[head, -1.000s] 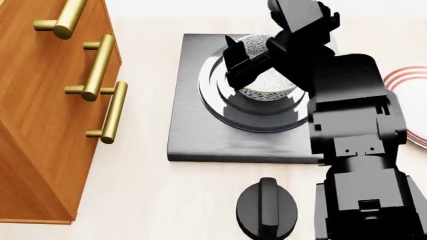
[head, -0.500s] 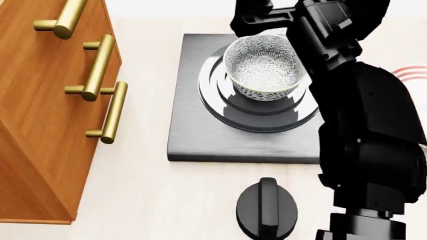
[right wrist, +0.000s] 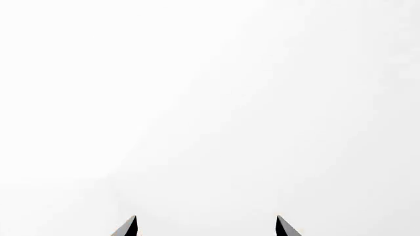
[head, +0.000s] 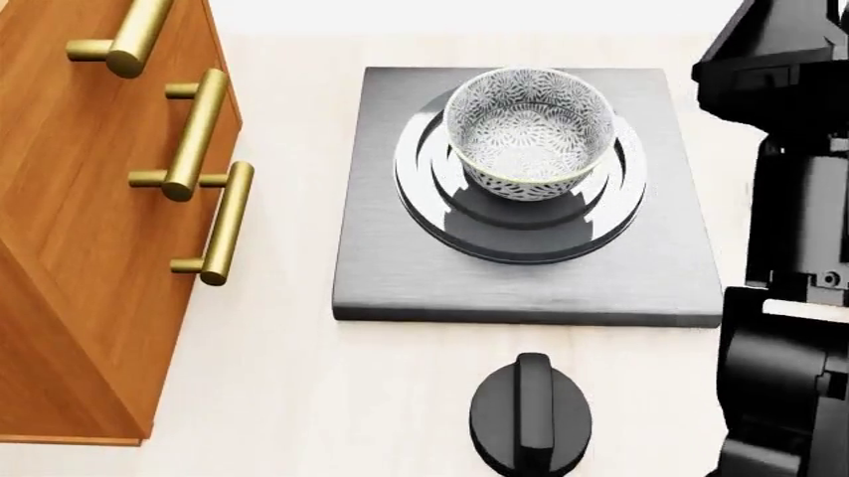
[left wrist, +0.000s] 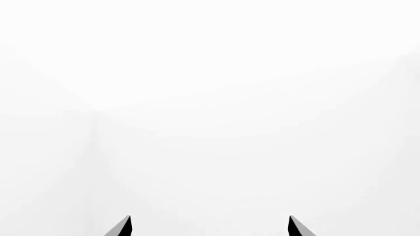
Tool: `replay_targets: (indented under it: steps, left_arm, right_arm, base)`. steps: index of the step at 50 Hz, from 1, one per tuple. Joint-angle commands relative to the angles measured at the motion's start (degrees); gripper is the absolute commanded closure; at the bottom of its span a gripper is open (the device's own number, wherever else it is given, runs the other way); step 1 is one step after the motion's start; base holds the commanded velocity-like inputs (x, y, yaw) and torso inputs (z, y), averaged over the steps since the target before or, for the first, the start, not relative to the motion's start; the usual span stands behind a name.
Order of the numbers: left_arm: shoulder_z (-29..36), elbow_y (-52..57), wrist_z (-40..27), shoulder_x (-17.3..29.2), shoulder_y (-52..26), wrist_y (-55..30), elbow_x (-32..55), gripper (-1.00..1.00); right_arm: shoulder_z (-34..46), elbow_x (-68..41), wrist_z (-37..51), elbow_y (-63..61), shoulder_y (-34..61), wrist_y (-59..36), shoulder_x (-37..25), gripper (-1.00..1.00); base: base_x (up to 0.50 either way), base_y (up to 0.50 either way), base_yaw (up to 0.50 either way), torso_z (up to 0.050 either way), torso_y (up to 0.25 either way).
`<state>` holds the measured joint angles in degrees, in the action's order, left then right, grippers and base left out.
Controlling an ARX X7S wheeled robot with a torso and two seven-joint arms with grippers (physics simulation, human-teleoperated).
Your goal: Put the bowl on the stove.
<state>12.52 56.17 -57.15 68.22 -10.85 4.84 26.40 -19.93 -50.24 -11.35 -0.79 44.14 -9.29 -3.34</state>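
At nine o'clock stands a wooden cabinet [head: 93,229] with brass handles; nothing covers the stove [head: 524,199], whose burner carries the bowl [head: 531,131]; the knob [head: 531,412] lies at six. Left gripper [left wrist: 208,227] and right gripper [right wrist: 204,227] are spread, holding nothing.

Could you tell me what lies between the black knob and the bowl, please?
In the head view, only the stove surface and bare countertop separate the knob from the bowl: burner rings, bare slab, then a strip of countertop.
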Motion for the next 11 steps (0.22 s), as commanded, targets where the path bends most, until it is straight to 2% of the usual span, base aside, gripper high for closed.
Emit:
replay_targets:
  steps: [1,11]
  left_arm:
    - [-1.21,-0.61,2.01,-1.08,-0.16,1.89,-0.37,-1.0]
    - [-1.44,-1.19,2.18,-1.2,0.14,2.67,-0.06,-1.0]
  right_arm:
    - [-5.33,-1.89,6.61,-8.79,-6.29,6.17,1.17,-1.0]
    - [-6.45,-5.91,11.09,-7.99,-6.64,11.25,2.51,-1.0]
  base:
    - [0.0,0.0,0.0,0.0,0.0]
    - [0.0,0.0,0.0,0.0,0.0]
